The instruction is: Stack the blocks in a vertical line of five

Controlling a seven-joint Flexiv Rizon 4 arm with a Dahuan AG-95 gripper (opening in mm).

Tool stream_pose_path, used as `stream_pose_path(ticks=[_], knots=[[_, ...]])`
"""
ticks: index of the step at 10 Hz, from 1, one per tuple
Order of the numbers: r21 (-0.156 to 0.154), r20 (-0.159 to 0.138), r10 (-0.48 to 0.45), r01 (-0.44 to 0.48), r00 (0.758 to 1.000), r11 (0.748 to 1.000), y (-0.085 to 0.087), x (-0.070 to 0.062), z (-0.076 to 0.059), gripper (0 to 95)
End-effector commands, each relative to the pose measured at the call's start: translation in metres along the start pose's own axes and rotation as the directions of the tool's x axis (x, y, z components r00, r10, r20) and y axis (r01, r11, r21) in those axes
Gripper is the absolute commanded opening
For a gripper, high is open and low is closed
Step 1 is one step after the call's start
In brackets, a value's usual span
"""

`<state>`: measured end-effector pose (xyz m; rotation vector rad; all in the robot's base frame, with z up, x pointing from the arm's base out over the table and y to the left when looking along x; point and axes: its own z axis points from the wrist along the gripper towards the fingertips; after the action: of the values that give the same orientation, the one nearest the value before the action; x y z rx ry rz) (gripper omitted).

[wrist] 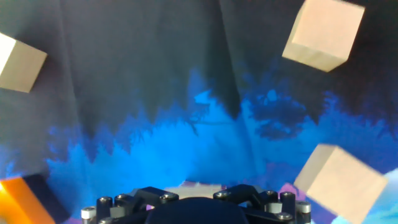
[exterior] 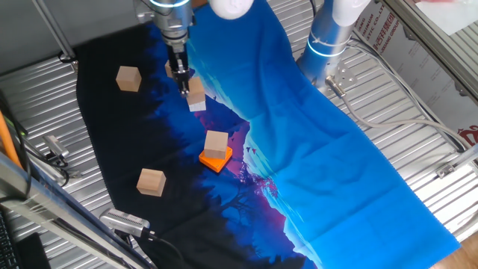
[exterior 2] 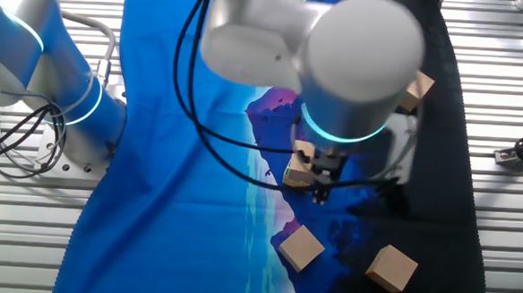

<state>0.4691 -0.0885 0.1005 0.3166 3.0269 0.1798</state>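
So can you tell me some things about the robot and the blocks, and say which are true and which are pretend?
1. One wooden block sits on an orange square. True.
2. Five blocks are already stacked in a tower. False: they lie scattered over the cloth.
3. The gripper is up above the blocks. True.
4. The cloth is red all over. False: it is blue and black.

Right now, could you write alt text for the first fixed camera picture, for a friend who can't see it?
A robot arm reaches down with its gripper above a tan wooden block on a blue-and-black printed cloth. Four more wooden blocks lie on the cloth: one far left, one partly hidden behind the gripper, one near the front, and one resting on a flat orange square.
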Motion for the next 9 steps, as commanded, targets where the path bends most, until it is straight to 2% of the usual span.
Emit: stream_pose_path(ticks=[1, 4, 5, 6, 7, 9], knots=[[-0.008, -0.006, 0.003, -0.003, 1.000, 1.000, 0.003, 0.003, 0.001, 95.0], [-0.032, -0.013, 0.018, -0.018, 1.000, 0.999, 0.006, 0.004, 0.009, 95.0], [-0.030, -0.011, 0.019, -0.019, 1.000, 0.999, 0.006, 0.004, 0.013, 76.0], [-0.030, -0.012, 0.013, -0.014, 1.000, 0.999, 0.007, 0.005, 0.016, 76.0], [-0.028, -0.016, 0.013, -0.014, 1.000, 1.000, 0.007, 0.005, 0.017, 0.0], [-0.020, -0.015, -0.003, 0.003, 1.000, 1.000, 0.007, 0.006, 0.017, 0.0]])
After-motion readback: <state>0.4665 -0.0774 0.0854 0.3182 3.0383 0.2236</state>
